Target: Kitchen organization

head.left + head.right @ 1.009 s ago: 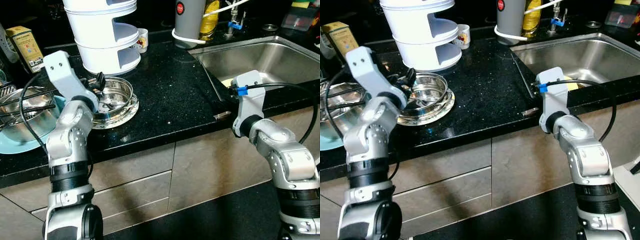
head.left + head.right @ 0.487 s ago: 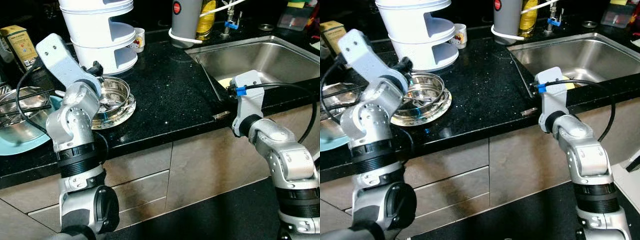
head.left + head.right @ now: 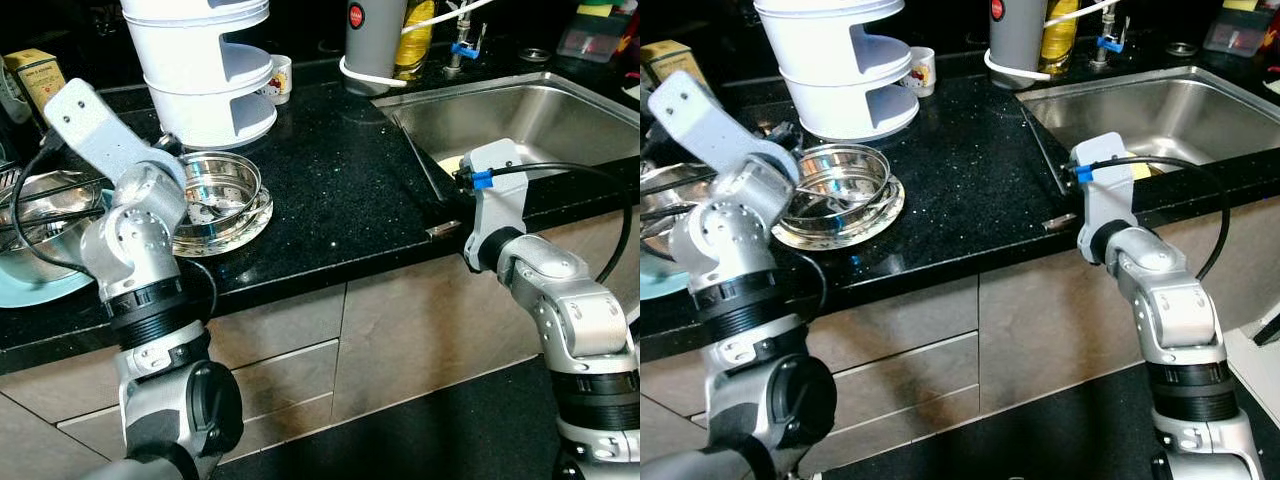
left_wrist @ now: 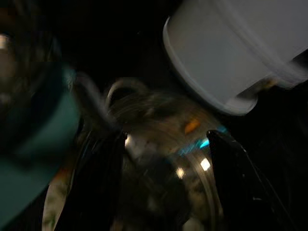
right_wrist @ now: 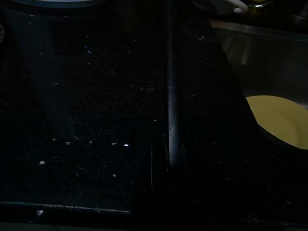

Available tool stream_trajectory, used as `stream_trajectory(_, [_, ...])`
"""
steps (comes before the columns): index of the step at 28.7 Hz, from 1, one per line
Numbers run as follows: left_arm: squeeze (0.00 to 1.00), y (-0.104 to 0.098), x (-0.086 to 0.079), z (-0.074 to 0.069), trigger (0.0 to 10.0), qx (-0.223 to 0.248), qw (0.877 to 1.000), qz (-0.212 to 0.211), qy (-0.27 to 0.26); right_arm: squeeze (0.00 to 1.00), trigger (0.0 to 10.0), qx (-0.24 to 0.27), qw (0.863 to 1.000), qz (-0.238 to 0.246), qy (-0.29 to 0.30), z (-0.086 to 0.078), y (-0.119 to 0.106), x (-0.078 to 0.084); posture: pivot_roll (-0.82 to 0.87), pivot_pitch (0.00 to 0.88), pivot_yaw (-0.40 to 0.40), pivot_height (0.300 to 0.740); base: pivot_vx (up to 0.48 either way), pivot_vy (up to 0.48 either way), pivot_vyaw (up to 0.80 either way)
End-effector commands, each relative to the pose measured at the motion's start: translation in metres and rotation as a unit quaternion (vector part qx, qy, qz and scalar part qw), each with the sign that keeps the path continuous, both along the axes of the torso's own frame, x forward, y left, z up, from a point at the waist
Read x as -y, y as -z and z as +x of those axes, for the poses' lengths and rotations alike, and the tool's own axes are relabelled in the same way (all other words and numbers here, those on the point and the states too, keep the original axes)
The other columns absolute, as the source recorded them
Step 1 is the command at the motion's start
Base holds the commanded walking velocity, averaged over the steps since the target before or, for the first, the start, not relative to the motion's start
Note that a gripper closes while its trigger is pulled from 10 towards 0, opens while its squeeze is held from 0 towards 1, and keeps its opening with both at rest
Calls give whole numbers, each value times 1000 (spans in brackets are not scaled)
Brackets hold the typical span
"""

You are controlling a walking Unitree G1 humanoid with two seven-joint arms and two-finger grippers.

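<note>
A steel bowl point(image 3: 218, 190) sits on a white patterned plate point(image 3: 245, 228) on the black counter, just in front of a white tiered rack point(image 3: 205, 75). My left arm point(image 3: 105, 130) reaches in from the left, and its gripper point(image 4: 166, 137) hangs open just over the bowl's left rim, with nothing between the fingers. The left wrist view is blurred. It shows the bowl, the rack's base and a teal plate edge point(image 4: 29, 159). My right arm point(image 3: 495, 195) rests at the counter's front edge beside the sink point(image 3: 520, 115).
At the far left a second steel bowl point(image 3: 40, 225) holding chopsticks stands on a teal plate point(image 3: 30, 290). A mug point(image 3: 283, 78), a grey canister point(image 3: 375, 40) and a yellow bottle point(image 3: 425, 30) line the back. A yellow item point(image 5: 279, 120) lies in the sink.
My left arm has swung back to the left, drawing its gripper from over the bowl's middle toward its left rim. The right arm has not moved.
</note>
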State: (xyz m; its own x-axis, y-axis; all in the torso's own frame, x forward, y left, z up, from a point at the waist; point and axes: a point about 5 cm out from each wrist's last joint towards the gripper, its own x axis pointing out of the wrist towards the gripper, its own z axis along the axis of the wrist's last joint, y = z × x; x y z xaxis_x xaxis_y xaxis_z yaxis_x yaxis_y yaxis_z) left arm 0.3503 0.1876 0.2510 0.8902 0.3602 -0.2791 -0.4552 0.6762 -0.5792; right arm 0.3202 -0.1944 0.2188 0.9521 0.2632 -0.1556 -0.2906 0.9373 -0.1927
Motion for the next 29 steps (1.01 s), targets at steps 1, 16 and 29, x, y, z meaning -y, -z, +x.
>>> stream_trajectory(1, [0, 12, 0, 0, 10000, -25, 1000, -15, 2, 0, 10000, 3, 1000, -5, -4, -1, 0, -1, -5, 18, 9, 736, 0, 0, 0])
stream_trajectory(16, [0, 24, 4, 3, 10000, -55, 996, -69, 13, 0, 10000, 3, 1000, -10, -7, -3, -1, -2, -25, 17, 13, 736, 0, 0, 0])
stream_trajectory(29, [0, 28, -22, 5, 10000, -64, 994, -83, -37, 0, 10000, 2, 1000, -15, -5, -5, -3, 0, -32, 26, 15, 736, 0, 0, 0])
